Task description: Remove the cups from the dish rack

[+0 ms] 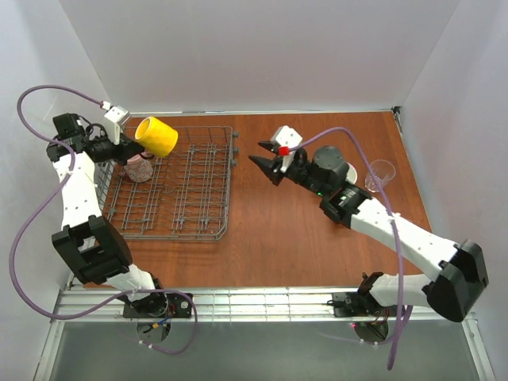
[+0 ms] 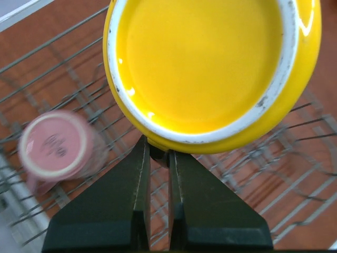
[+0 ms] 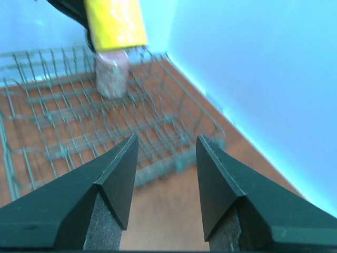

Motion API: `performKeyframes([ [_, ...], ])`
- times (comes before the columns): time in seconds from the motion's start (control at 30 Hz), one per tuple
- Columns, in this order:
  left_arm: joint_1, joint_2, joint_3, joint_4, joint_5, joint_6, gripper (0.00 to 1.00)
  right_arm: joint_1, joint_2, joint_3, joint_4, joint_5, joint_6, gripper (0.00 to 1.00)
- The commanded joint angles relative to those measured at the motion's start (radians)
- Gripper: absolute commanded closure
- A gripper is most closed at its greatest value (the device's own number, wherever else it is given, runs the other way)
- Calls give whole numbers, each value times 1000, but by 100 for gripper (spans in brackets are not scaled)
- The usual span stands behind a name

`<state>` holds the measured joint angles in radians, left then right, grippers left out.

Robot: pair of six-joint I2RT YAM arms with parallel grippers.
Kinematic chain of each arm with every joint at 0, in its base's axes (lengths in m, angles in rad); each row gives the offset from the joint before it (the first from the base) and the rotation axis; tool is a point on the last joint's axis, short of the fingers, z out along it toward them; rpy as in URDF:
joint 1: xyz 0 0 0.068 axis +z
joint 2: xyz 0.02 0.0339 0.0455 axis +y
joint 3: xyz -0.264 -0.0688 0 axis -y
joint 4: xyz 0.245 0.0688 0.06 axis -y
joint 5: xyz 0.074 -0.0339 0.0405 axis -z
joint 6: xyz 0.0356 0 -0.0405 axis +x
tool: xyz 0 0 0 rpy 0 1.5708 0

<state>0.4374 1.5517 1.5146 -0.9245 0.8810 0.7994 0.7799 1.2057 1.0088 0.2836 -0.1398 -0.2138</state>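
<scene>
Yellow mug point(image 1: 156, 136), tipped on its side, is held clear above the far-left corner of the dish rack point(image 1: 198, 198). The left claw point(image 2: 159, 152) has it, jaws pinched almost together on the mug's handle. We note the pink mug point(image 1: 140, 167) mouth-down in the rack just beneath. The rack sits toward the left edge of the table point(image 1: 286, 230). Right claw point(image 3: 166, 145) hangs partly open, holding nothing, mid-table, off the rack's right side. Clear glass tumbler point(image 1: 381, 175) stands by the right edge.

The left hand point(image 1: 129, 147) holds the yellow mug point(image 1: 156, 136) over the dish rack point(image 1: 228, 184). The pink mug point(image 1: 140, 168) sits at the yellow mug's 7 o'clock, and the clear tumbler point(image 1: 381, 175) at the rack's 3 o'clock.
</scene>
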Motion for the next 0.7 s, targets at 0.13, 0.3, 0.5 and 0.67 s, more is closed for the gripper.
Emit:
performKeyframes([
  [0.13, -124, -110, -13, -14, 311, -311, 100, 90, 179, 5, 558, -9, -7, 57],
  [0.3, -186, -157, -54, -8, 332, -339, 100, 101, 314, 80, 609, -44, 19, 56],
  [0.5, -229, -197, -73, 16, 360, -393, 100, 91, 394, 105, 666, -67, 37, 49],
  [0.67, -250, -225, -90, 18, 374, -399, 100, 65, 394, 73, 741, -86, 129, 47],
])
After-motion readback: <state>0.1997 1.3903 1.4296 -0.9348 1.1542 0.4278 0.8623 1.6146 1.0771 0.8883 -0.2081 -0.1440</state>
